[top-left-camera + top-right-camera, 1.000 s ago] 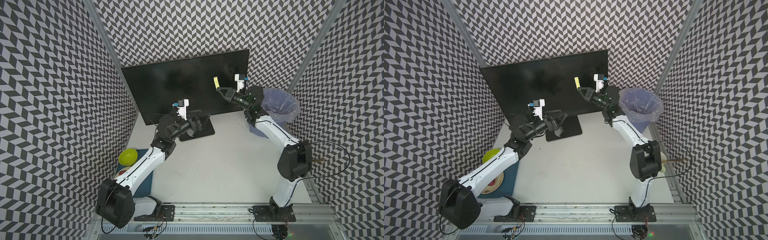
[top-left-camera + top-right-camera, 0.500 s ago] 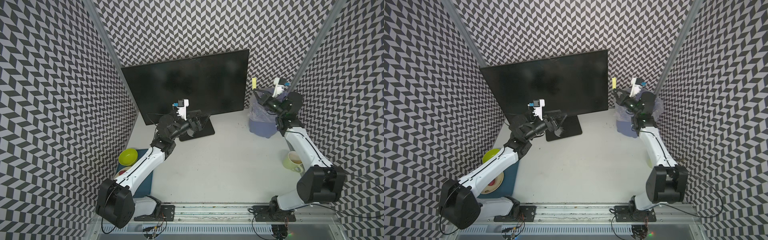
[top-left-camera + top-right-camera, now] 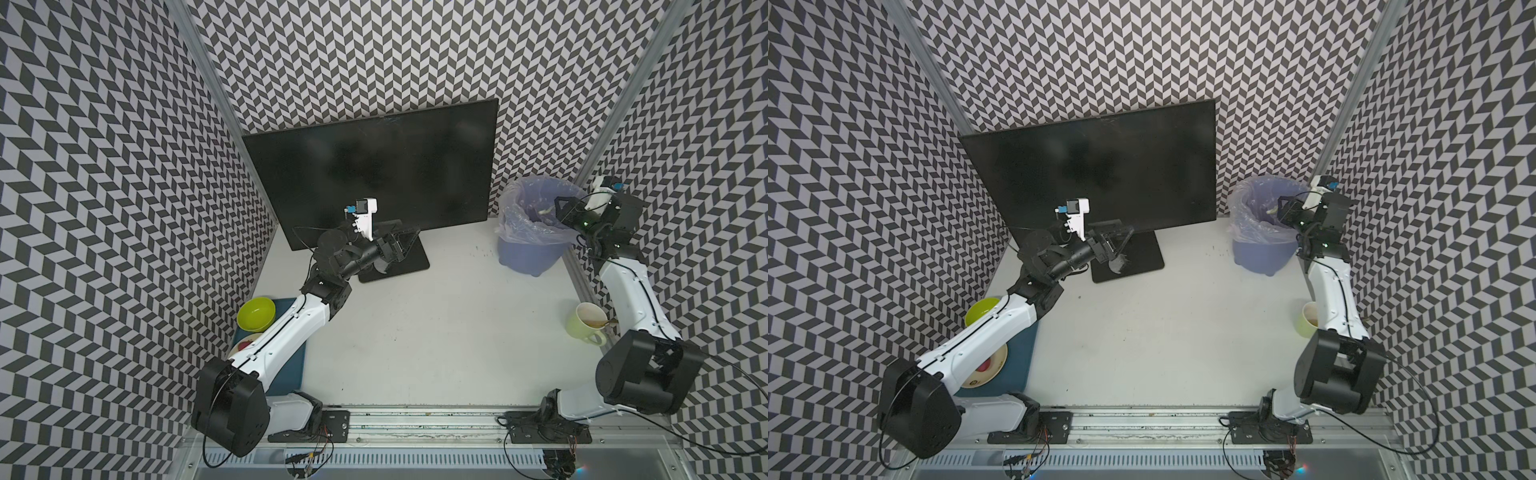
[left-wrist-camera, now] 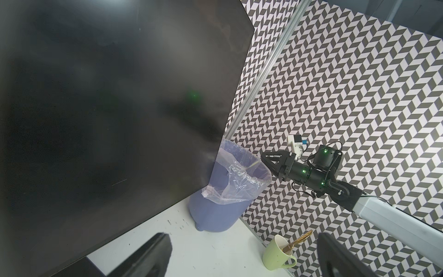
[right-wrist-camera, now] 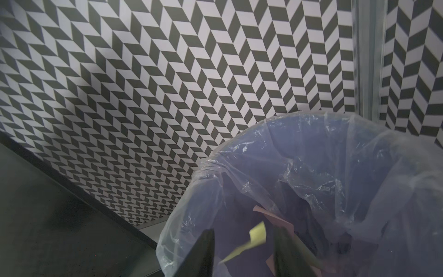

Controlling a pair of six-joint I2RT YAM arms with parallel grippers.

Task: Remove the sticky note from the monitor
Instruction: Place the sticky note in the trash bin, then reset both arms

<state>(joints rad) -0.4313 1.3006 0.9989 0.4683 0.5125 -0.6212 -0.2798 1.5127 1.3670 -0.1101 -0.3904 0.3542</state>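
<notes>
Now the right gripper (image 5: pixel 244 254) hangs over the bin (image 5: pixel 311 148), jaws parted. The note (image 5: pixel 258 236) is below them in the bin, loose, off the monitor (image 3: pixel 374 166). The left gripper (image 3: pixel 405 243), wide open and empty, is well apart.

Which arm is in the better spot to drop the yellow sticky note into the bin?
Right. The right hand is above the purple bin, fingers apart, the yellow note let go below them. The left hand is open near the monitor's base, away from the bin.
</notes>
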